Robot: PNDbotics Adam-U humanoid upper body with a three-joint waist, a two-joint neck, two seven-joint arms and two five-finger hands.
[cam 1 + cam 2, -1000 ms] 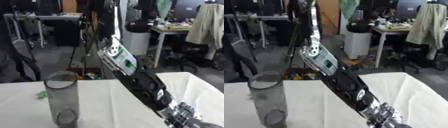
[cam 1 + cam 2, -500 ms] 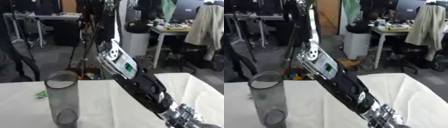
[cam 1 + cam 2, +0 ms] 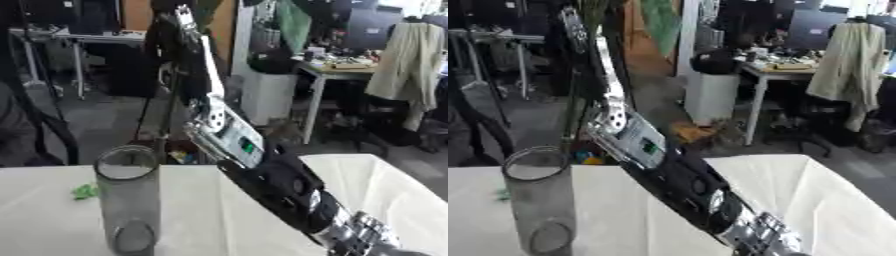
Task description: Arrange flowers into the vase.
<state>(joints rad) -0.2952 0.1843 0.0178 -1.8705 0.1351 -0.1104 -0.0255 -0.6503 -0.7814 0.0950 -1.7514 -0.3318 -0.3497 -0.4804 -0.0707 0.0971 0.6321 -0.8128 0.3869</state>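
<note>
Right hand (image 3: 179, 12) raised high — the vase (image 3: 129, 200) stands well below, left

Workshop or lab space beyond a work table covered in a white cloth (image 3: 394, 185). Grey concrete floor (image 3: 105, 120), dim. At right, a light-topped desk on pale metal legs (image 3: 337, 70), cluttered with small items; dark computer monitor (image 3: 815, 30) above it. A pale beige coat (image 3: 404, 65) hangs at the far right over dark chairs. White cylindrical bin (image 3: 262, 97) stands beside the desk, a dark bag resting on top. Orange-brown wall panel (image 3: 642, 35) behind. At left, a grey metal-framed bench (image 3: 79, 37) with dark equipment beneath. A green leaf hangs high at centre. Light brightest in the upper right corner.
</note>
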